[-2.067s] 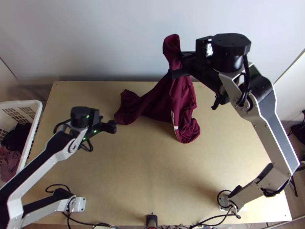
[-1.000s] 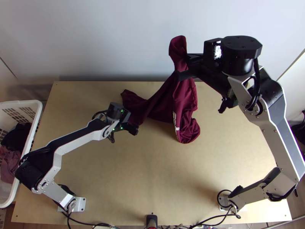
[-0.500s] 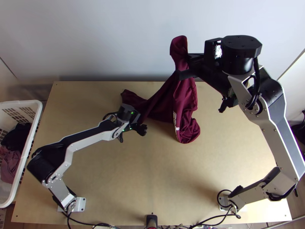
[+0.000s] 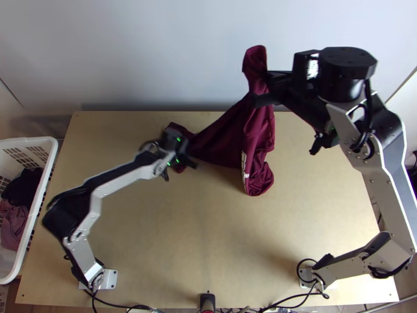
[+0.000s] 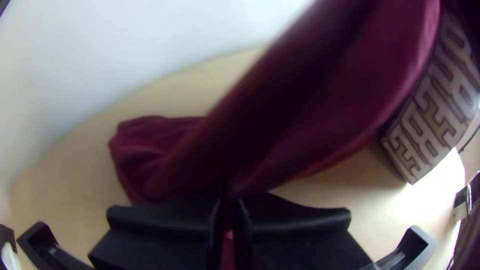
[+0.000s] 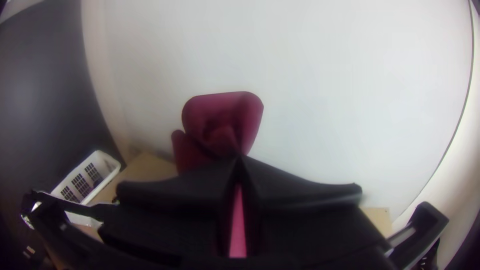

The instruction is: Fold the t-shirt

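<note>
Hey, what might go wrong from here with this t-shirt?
The t-shirt is gripped by both the left end effector and the raised right end effector, so pulling them apart too far might stretch it or tug it loose. Its lower part lies bunched on the table, so creases could get folded in if it isn't spread first.

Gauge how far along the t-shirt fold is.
Looks done: first pickup; the right gripper holds the t-shirt partly off the table.
In hand: the left gripper pinches it too, lower down.
Left: likely spreading and all folding; it's still bunched, no neat fold visible.
</note>
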You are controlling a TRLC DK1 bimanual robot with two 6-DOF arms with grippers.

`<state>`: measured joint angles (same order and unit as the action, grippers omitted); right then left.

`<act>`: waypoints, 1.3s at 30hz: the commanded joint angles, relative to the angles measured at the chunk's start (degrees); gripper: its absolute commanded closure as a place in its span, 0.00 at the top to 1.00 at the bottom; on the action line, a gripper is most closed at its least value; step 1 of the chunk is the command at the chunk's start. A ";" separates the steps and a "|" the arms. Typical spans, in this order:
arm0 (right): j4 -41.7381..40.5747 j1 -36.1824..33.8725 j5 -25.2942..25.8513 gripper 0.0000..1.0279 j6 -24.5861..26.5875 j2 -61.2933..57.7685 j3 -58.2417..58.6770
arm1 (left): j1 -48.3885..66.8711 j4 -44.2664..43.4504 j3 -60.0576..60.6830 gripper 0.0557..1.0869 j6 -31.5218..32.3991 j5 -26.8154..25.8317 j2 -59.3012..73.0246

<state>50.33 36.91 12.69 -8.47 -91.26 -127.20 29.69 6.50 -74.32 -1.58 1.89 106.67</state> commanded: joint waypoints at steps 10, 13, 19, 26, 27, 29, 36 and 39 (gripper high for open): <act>-0.67 -2.54 0.06 0.05 0.21 1.26 -0.33 | -13.61 27.42 -24.03 0.04 17.49 -14.11 -21.16; -0.67 -2.54 0.06 0.05 0.21 1.26 -0.24 | -17.30 28.30 -29.03 0.04 20.57 -14.37 -18.69; -1.63 -3.59 -0.38 0.05 0.47 1.09 -0.77 | -28.81 28.65 -38.97 0.04 27.25 -14.46 -5.95; -11.30 -8.34 -0.65 0.05 0.65 -0.58 -6.40 | -34.53 29.97 -53.47 0.04 29.62 -14.46 -1.73; -12.97 -8.60 -0.56 0.04 0.65 -0.32 -6.75 | -34.70 30.06 -54.70 0.04 29.62 -14.55 -2.70; -14.82 -8.87 0.14 0.04 0.65 0.38 -7.10 | -34.79 29.88 -55.31 0.04 29.89 -15.51 -5.60; -20.35 -11.94 2.43 0.04 0.91 3.11 -7.10 | -34.88 28.92 -52.68 0.04 29.18 -17.54 -17.02; -22.29 -13.61 2.43 0.04 1.53 3.99 -7.01 | -35.23 28.74 -52.68 0.04 28.04 -17.62 -18.96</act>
<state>32.62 26.50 14.15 -7.68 -89.06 -133.80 -4.43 35.57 -126.43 27.44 -14.66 93.69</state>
